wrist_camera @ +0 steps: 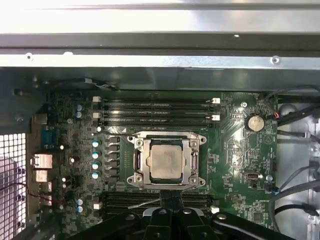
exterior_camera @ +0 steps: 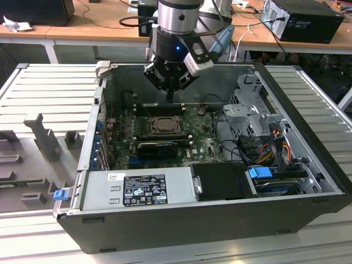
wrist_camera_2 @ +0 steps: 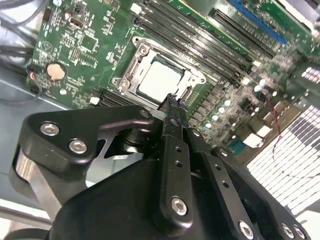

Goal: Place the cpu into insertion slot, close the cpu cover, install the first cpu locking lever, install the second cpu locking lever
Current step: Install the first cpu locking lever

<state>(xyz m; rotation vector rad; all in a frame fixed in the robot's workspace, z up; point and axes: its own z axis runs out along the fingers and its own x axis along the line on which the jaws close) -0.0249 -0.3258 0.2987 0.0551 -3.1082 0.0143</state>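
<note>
The cpu [wrist_camera: 165, 161] lies flat in the insertion slot [wrist_camera: 132, 178] on the green motherboard, its pale face showing through the window of the cpu cover [wrist_camera: 165, 138], which lies down over it. In the second wrist view the cpu [wrist_camera_2: 161, 80] sits just beyond my gripper [wrist_camera_2: 172, 101], whose thin black fingers are shut together with nothing between them. The gripper [wrist_camera: 172, 197] hovers at the socket's edge beside a thin silver lever rod [wrist_camera: 145, 203]. In the exterior view the gripper [exterior_camera: 169, 98] hangs a little above and behind the insertion slot [exterior_camera: 163, 125].
The motherboard sits deep in an open computer case [exterior_camera: 82, 165]. Memory slots [wrist_camera: 157, 107] flank the socket, a long black card [exterior_camera: 158, 147] lies in front of it, and a power supply [exterior_camera: 140, 187], drive cage [exterior_camera: 250, 110] and cables [exterior_camera: 278, 146] crowd the case.
</note>
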